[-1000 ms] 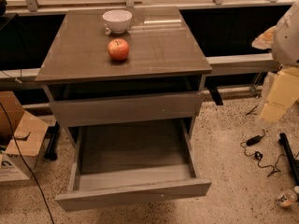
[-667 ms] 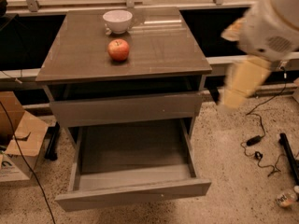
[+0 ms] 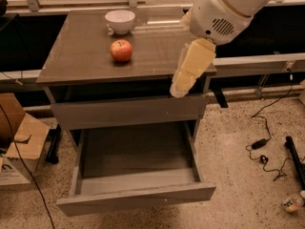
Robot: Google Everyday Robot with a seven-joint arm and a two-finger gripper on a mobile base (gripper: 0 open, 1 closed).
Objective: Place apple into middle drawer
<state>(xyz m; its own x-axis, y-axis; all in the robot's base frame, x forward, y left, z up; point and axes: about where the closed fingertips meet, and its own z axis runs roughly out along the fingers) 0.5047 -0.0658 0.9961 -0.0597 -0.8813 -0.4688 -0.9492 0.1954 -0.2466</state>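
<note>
The red apple (image 3: 121,50) sits on top of the grey drawer cabinet (image 3: 81,56), left of centre. My gripper (image 3: 189,70), cream-coloured, hangs down from the white arm (image 3: 224,13) over the cabinet's right front edge. It is to the right of the apple, well apart from it, and holds nothing that I can see. Below a shut drawer front (image 3: 128,111), one drawer (image 3: 136,199) is pulled far out and is empty inside.
A white bowl (image 3: 120,21) stands on the cabinet top behind the apple. A cardboard box (image 3: 19,137) lies on the floor at the left. Cables (image 3: 264,147) and a small bottle (image 3: 291,202) lie on the speckled floor at the right.
The arm has swung in from the right edge of the view, leftward and over the cabinet's right front corner. The apple, bowl and open drawer have not moved.
</note>
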